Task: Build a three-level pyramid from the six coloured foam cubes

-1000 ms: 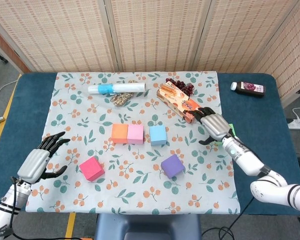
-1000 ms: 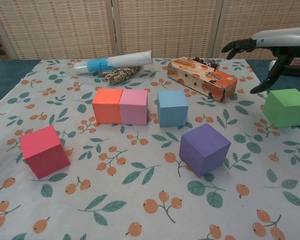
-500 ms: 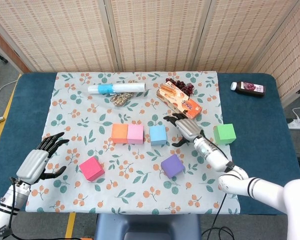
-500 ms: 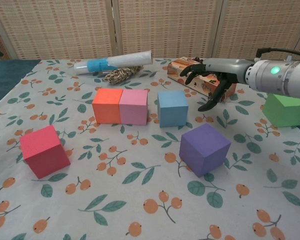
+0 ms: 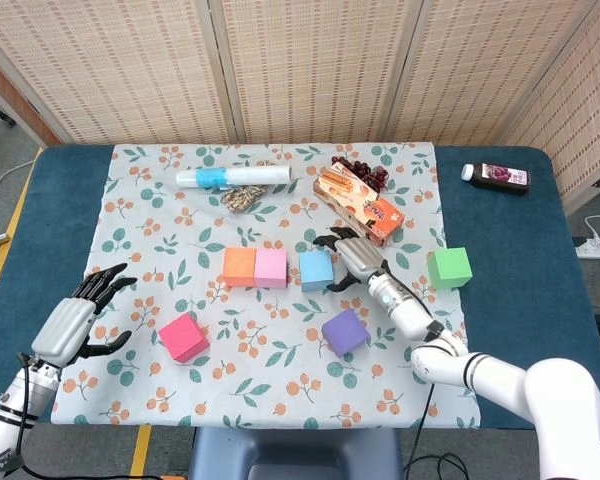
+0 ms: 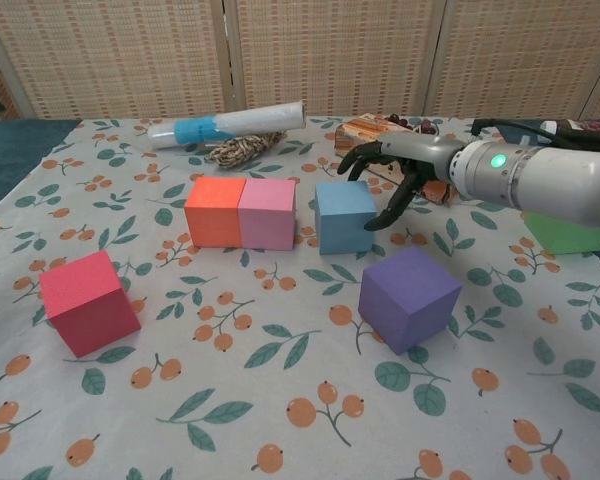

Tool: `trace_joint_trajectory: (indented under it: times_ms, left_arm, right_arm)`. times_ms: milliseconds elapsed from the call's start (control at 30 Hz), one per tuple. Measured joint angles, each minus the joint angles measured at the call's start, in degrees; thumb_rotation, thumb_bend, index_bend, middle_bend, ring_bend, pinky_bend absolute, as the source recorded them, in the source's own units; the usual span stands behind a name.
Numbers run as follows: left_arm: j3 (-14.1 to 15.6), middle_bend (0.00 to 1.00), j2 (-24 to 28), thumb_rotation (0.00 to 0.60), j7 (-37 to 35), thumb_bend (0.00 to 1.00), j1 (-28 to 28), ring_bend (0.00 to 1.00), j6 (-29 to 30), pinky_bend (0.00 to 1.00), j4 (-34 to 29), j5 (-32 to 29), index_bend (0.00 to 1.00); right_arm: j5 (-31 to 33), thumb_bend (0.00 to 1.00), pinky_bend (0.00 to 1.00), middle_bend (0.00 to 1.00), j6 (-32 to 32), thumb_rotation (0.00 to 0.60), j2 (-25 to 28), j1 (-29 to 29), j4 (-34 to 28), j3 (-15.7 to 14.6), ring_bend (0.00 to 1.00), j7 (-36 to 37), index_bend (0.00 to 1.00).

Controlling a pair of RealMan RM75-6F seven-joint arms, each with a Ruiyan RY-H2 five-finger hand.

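Note:
Orange cube (image 5: 239, 266) and pink cube (image 5: 271, 267) sit touching in a row mid-cloth, and the blue cube (image 5: 315, 269) stands a small gap to their right. The purple cube (image 5: 344, 331) lies nearer me, the magenta cube (image 5: 184, 337) at front left, the green cube (image 5: 449, 267) on the cloth's right edge. My right hand (image 5: 347, 258) hovers with fingers spread at the blue cube's (image 6: 344, 216) right top edge, holding nothing; whether it touches the cube is unclear. My left hand (image 5: 75, 322) hangs open left of the magenta cube. The right forearm partly hides the green cube (image 6: 568, 232).
Behind the cubes lie a snack box (image 5: 360, 203), dark grapes (image 5: 365, 172), a white-and-blue roll (image 5: 232, 177) and a twine bundle (image 5: 242, 197). A dark bottle (image 5: 498, 176) lies at the far right on the blue table.
My right hand has swept left from beside the green cube to the blue cube's right side. The left hand and all cubes have stayed put.

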Motion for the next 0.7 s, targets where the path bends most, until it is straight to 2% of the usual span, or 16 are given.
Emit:
trace_joint_trajectory:
  times_ms: [333, 700]
  left_arm:
    - [0.0, 0.00, -0.2, 0.600, -1.0, 0.32, -0.2, 0.00, -0.3, 0.09, 0.9, 0.0, 0.15]
    - [0.1, 0.00, -0.4, 0.600, -1.5, 0.32, -0.3, 0.00, -0.5, 0.09, 1.5, 0.1, 0.14]
  right_arm:
    - [-1.9, 0.00, 0.00, 0.30, 1.2, 0.600, -5.1, 0.9, 6.7, 0.9, 0.05, 3.8, 0.31]
    - [-2.5, 0.00, 0.00, 0.31, 1.9, 0.600, -7.1, 1.3, 8.4, 2.3, 0.06, 6.5, 0.32]
